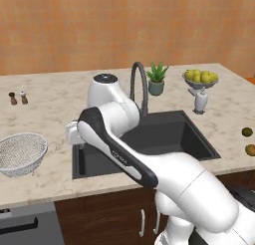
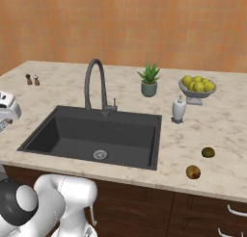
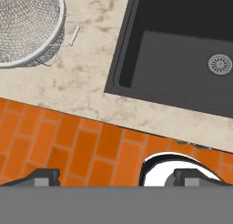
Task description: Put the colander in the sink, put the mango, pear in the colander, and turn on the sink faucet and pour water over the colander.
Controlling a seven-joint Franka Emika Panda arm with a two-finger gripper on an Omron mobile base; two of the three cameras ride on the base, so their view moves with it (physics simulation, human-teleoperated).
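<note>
My hand is spread wide above the marbled counter, between the round mesh colander and the matte black sink.

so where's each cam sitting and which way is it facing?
Left base view: behind the arm's left, looking forward and down at the sink, colander and faucet; the white arm crosses it.
Right base view: behind its right, same counter; arm at lower left.
Hand view: looks down past the open claw at the floor, counter edge and colander.
All three share the sink.

Open counter btwn colander & sink; faucet arching over sink's back edge.
</note>
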